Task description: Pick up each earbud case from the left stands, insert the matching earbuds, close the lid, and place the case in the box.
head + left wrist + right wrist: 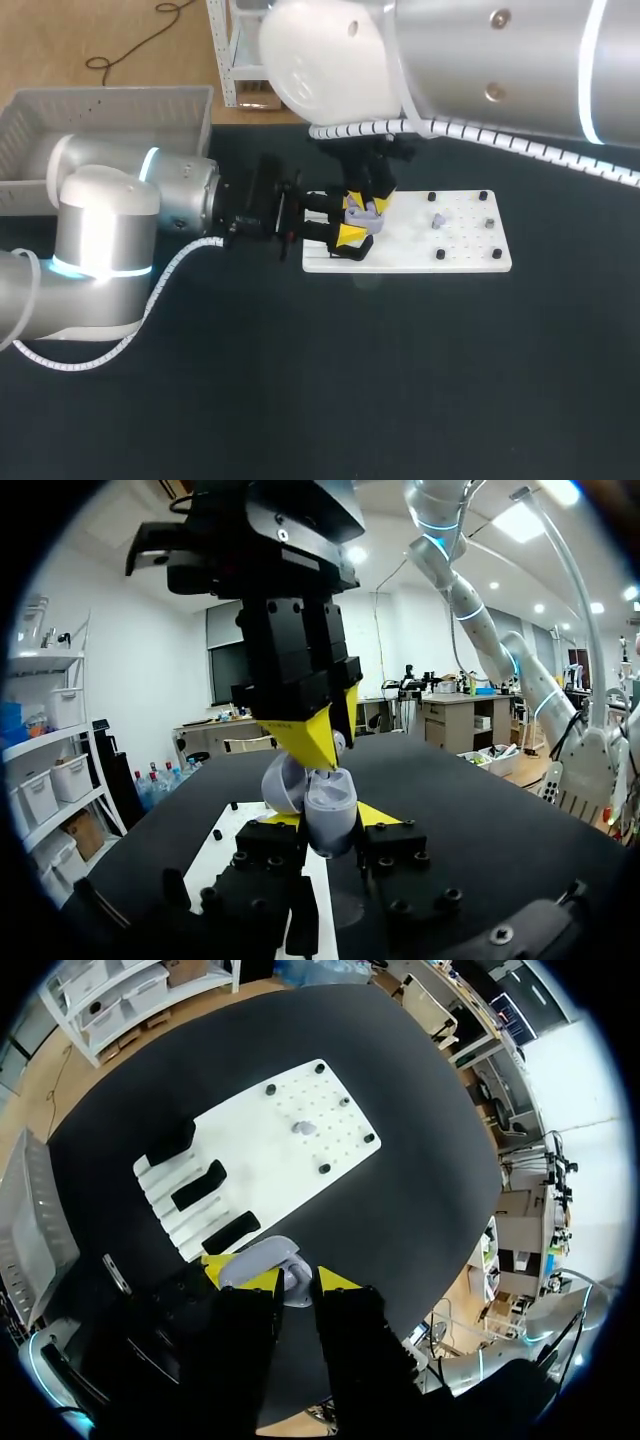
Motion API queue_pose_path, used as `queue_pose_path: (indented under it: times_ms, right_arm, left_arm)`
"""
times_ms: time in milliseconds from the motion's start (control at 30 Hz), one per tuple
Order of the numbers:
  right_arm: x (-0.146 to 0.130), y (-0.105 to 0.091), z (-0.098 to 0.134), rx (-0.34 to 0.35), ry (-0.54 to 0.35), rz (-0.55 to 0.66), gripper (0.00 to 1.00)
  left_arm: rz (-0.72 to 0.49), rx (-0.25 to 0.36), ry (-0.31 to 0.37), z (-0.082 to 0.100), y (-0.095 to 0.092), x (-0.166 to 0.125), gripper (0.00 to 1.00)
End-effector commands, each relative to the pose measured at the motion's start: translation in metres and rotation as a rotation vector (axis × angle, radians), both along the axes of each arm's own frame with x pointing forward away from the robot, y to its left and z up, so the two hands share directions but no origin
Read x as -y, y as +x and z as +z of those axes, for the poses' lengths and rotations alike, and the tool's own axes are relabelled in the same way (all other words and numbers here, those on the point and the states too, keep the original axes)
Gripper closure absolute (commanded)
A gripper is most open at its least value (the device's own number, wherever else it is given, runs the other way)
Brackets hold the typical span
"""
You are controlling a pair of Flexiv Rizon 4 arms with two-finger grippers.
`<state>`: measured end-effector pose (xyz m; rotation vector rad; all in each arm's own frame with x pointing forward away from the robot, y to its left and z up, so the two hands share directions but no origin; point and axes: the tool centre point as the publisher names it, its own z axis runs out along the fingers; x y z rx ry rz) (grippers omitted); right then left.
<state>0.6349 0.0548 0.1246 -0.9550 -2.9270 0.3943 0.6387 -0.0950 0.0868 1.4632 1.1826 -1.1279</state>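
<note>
Left gripper [330, 820] is clamped on an open pale-lavender oval earbud case [325, 800], held over the left end of a white pegboard w/ black stands [460, 250]. Right gripper [288, 1278] points down from above, tips at the case's cavity; it's gripping something lavender. Looks like the earbud-insert step: next probably calls for seating a bud, then fetching the small lavender earbud [437, 220] at mid-board w/o knocking the case. Surface is a matte black tabletop [400, 380], w/ a white slatted plastic box [100, 100] at far left.

Robotics lab: robot arms [478, 630], shelves [50, 742]
</note>
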Motion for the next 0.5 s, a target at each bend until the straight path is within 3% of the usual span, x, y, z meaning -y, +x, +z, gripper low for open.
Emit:
queue_pose_path:
  times_ms: [33,67,100,133,333,500]
  right_arm:
    - [0.000,0.002,-0.003,-0.001,-0.005,-0.004,0.99]
    - [-0.001,0.002,-0.004,-0.001,-0.005,-0.005,0.65]
    - [-0.001,0.002,-0.004,-0.001,-0.006,-0.007,0.10]
    - [-0.001,0.002,-0.004,0.000,-0.006,-0.008,0.00]
    - [0.004,-0.011,0.011,0.056,0.019,-0.017,0.00]
    - [0.017,-0.031,0.030,0.183,0.121,-0.012,0.00]
  left_arm:
    - [-0.001,0.002,0.000,-0.001,0.001,0.000,1.00]
    - [-0.001,0.002,0.000,-0.001,0.001,0.000,1.00]
    - [-0.001,0.002,0.000,-0.001,0.001,0.000,1.00]
    - [-0.001,0.002,0.000,-0.001,0.001,0.000,1.00]
    - [-0.001,0.002,0.000,-0.001,0.001,0.000,1.00]
    - [-0.001,0.002,0.000,-0.001,0.001,0.000,1.00]
